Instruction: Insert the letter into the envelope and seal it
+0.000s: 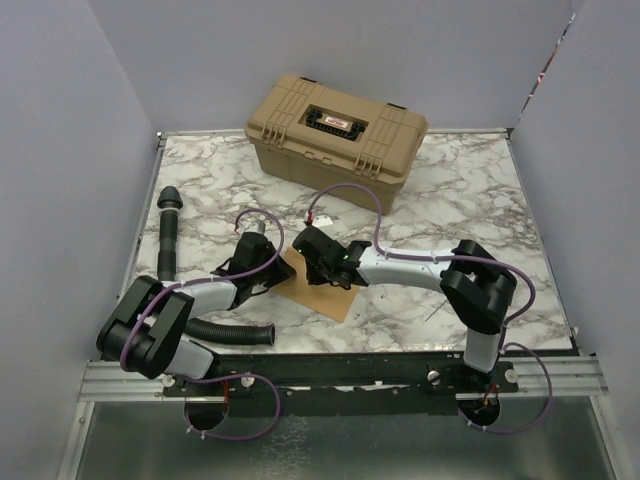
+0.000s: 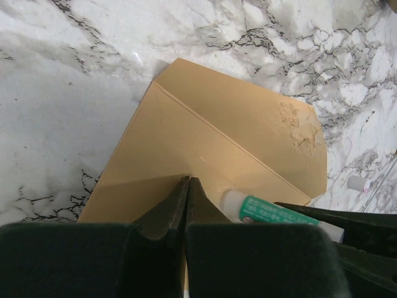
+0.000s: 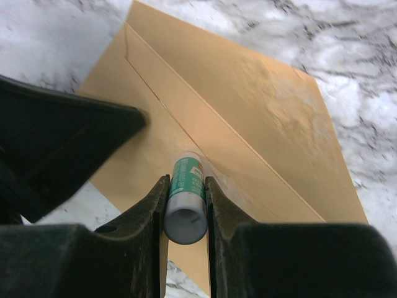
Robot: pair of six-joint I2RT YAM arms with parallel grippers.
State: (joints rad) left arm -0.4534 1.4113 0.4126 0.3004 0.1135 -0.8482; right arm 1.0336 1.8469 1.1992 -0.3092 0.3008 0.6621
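Since we start at the near edge: both arm bases sit on the metal rail (image 1: pixel 340 372), and a black ribbed hose (image 1: pixel 236 333) lies on the desk (image 1: pixel 450 200) just past the left base.

Left hand (image 2: pixel 188 186) – clenched, fingers pressed together with nothing between them, tips down on the body of the envelope (image 2: pixel 186 133). From the wrist view it looks like contact.

Right hand (image 3: pixel 186 181) – grasping a glue stick (image 3: pixel 185 202), a green-and-white tube pinched between both fingers. The tube's far end points at the envelope near the fold line. We cannot tell whether it touches the paper. The left wrist view shows the same tube coming in from the right, just beside the left fingertips.

The envelope lies flat on the marble, between the two hands, near the front middle of the desk. Its flap (image 3: pixel 267 105) is open and spread flat on the desk, away from both hands. We see a mottled, rough-looking patch on the flap's far part.

Further back on the left, a second black tube (image 1: pixel 168 235) lies well apart from the envelope. At the far edge sits a closed tan case (image 1: pixel 335 135) with a black handle.
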